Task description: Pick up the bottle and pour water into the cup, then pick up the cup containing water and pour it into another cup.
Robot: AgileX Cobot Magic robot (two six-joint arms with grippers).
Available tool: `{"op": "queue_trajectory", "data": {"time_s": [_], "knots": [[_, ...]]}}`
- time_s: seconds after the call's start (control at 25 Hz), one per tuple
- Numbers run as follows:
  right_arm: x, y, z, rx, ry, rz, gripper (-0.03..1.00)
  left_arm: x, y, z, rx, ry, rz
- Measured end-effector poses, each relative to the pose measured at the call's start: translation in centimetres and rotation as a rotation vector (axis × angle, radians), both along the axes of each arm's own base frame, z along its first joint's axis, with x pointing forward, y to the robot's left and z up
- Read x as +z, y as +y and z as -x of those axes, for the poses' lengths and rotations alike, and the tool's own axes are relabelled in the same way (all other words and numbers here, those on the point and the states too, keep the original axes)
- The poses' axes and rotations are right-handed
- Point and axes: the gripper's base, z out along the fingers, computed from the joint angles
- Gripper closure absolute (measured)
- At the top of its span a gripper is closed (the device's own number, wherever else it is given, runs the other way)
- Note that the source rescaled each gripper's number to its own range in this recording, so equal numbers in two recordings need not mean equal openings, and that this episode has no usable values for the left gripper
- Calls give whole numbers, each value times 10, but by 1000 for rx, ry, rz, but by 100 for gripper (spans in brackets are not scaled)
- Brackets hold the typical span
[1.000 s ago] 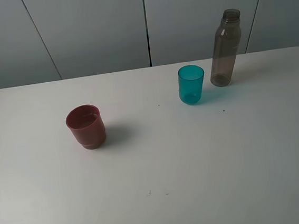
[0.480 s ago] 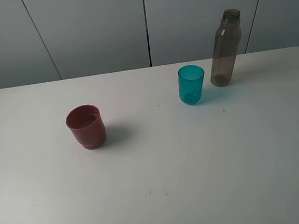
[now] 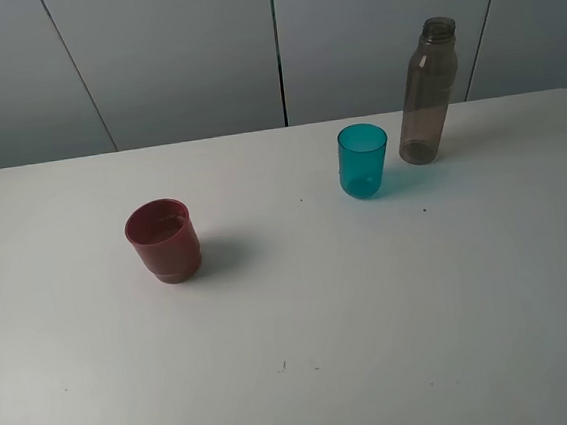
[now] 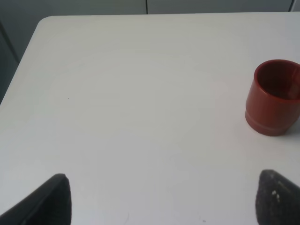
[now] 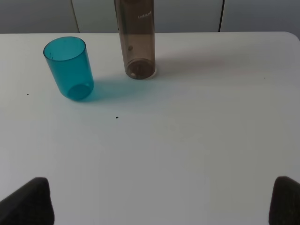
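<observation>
The smoky grey-brown bottle stands upright and uncapped at the back right of the white table; its lower part shows in the right wrist view. The teal cup stands upright just left of it, also in the right wrist view. The dark-red cup stands upright at the left; it shows in the left wrist view. No gripper shows in the high view. My left gripper is open and empty, well short of the red cup. My right gripper is open and empty, short of the bottle.
Grey wall panels rise behind the table's far edge. The table's left corner and edge show in the left wrist view. A few small dark specks mark the tabletop.
</observation>
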Motion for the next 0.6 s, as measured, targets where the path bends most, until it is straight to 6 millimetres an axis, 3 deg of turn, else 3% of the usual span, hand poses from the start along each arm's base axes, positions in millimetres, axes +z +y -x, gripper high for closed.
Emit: {"op": "queue_trajectory", "data": {"time_s": [0.6], "knots": [[0, 0, 0, 0, 0, 0, -3, 0, 0, 0, 1, 0, 1]]}}
